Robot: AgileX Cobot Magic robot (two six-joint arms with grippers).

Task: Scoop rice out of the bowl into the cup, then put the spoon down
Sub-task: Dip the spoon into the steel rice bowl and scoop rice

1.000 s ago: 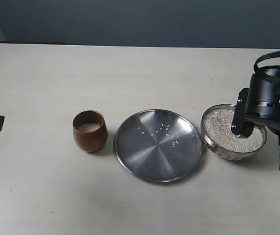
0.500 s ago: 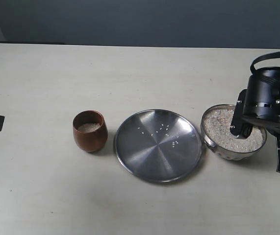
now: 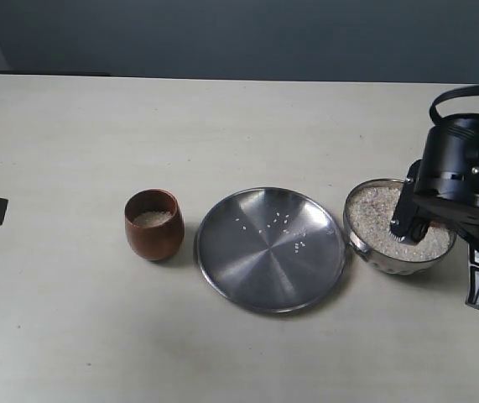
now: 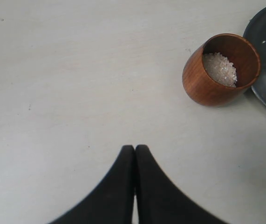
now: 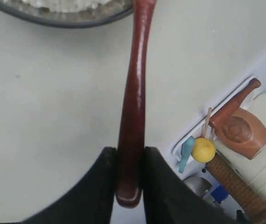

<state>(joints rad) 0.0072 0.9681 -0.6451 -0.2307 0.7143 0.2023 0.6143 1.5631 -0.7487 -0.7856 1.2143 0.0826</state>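
right end effector (image 5: 130, 161): pinching the butt end of the spoon (image 5: 135, 93) between both fingers, with a short stub of handle sticking out behind the grip.
spoon axis: the handle runs straight out from the fingers and crosses the rim of the bowl (image 3: 390, 264). The scooping end is out of frame in the wrist view and hidden under the wrist in the exterior view, so I cannot tell whether it is loaded.
spoon position: over the bowl's right part in the exterior view, tip end down among the rice (image 3: 375, 217).
bowl contents: rice heaped close to the rim, so plenty is left.
cup (image 3: 153, 225): upright, on the far side of the plate from the bowl. It holds a shallow layer of rice (image 4: 220, 69), well below the lip.
plate (image 3: 247, 270): flat steel, lying between the bowl and the cup and just beside each. A few stray grains (image 3: 277, 222) lie on it.
key relation: the cup lies to the left of the right end effector in the exterior view, so the carry must cross the whole plate.
left end effector (image 4: 134, 148): fingers pressed together, holding nothing, hovering over bare tabletop (image 3: 222, 126).
nearer arm: the left is closer to the cup, but only the right holds the spoon.
judgement: this is the scooping step. The next move probably calls for lifting level and travelling left, or more grains will drop on the plate.
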